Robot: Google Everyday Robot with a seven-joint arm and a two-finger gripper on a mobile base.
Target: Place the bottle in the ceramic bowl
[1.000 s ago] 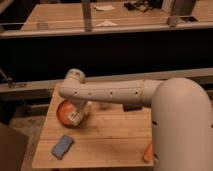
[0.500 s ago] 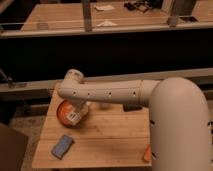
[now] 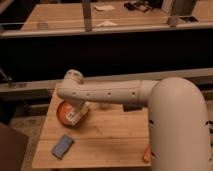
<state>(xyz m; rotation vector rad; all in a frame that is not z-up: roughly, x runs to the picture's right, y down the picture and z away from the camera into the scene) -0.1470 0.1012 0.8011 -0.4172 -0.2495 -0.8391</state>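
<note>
The orange-red ceramic bowl [image 3: 64, 111] sits at the left of the wooden table [image 3: 110, 135]. My white arm reaches across from the right, with its wrist bending down over the bowl. The gripper [image 3: 80, 108] hangs just under the wrist at the bowl's right side, mostly hidden by the arm. It is shut on the bottle [image 3: 74, 117], a small white bottle with a printed label. The bottle is tilted and sits over the bowl's right rim, covering part of it. I cannot tell whether the bottle touches the bowl.
A blue-grey sponge [image 3: 62, 146] lies near the table's front left corner. A small orange thing [image 3: 146, 155] shows at the front right edge beside my arm's base. A dark object [image 3: 131, 106] peeks out behind the arm. Dark railings and counters stand beyond the table.
</note>
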